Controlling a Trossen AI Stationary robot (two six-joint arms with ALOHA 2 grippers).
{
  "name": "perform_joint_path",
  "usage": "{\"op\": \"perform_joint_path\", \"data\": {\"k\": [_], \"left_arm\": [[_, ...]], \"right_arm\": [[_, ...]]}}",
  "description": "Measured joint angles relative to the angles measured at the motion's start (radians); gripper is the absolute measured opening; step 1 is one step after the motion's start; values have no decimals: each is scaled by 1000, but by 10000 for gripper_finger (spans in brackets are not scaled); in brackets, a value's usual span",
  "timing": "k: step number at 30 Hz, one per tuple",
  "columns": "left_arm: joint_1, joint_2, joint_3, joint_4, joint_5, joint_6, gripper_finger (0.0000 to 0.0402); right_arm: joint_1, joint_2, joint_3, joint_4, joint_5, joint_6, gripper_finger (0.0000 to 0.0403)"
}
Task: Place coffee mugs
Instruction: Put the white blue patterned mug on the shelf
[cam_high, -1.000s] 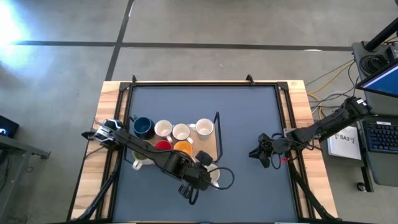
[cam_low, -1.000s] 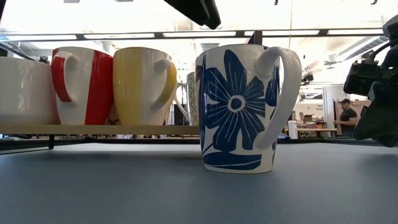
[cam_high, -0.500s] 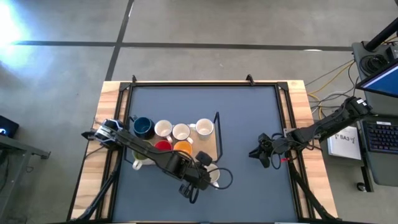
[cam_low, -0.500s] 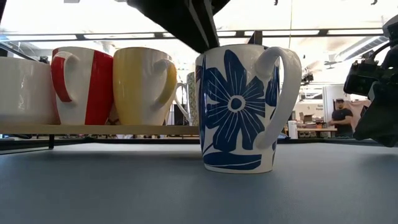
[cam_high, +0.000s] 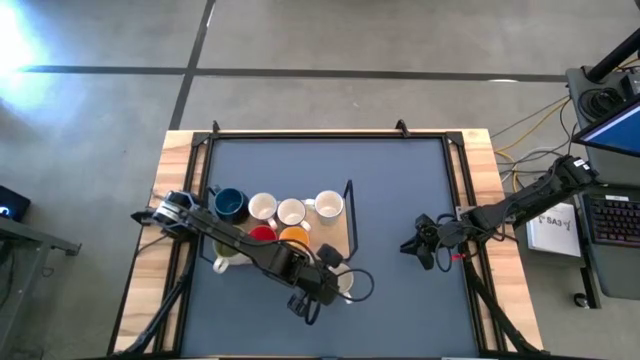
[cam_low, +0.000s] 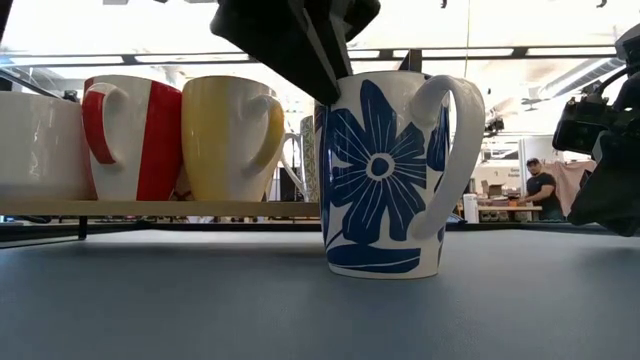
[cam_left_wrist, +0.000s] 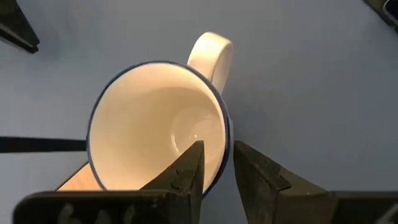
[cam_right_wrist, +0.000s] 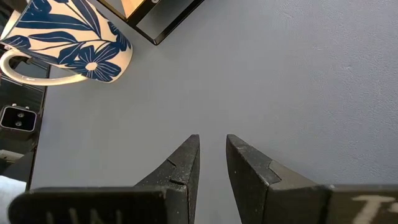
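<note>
1. Eight mugs in the high view: seven on the wooden tray (cam_high: 345, 243) by the table's left side, including blue (cam_high: 230, 204), red (cam_high: 262, 234) and orange (cam_high: 294, 238); the eighth, the flower mug (cam_low: 385, 175), stands upright on the grey mat just off the tray's near corner
2. Left gripper (cam_left_wrist: 214, 163) is down over the flower mug, one finger (cam_left_wrist: 186, 171) inside the rim, the other outside the wall; narrow gap between them, wall not plainly pinched, so no sure grip yet
3. Right gripper (cam_right_wrist: 211, 158) hovers over bare mat well to the right, jaws slightly apart, holding nothing
4. Risk: a thin pinch on glazed wall, off-centre, could let the mug swing or slip on lifting
5. Risk: tray lip and the orange mug sit close; a low carry could clip either
</note>
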Motion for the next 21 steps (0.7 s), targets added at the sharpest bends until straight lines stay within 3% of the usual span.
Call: {"op": "perform_joint_path", "data": {"k": [10, 21], "left_arm": [[7, 0, -9, 21, 17, 15, 9], [11, 1, 41, -48, 20, 24, 2]], "right_arm": [[0, 0, 0, 0, 0, 0, 68], [0, 0, 0, 0, 0, 0, 68]]}}
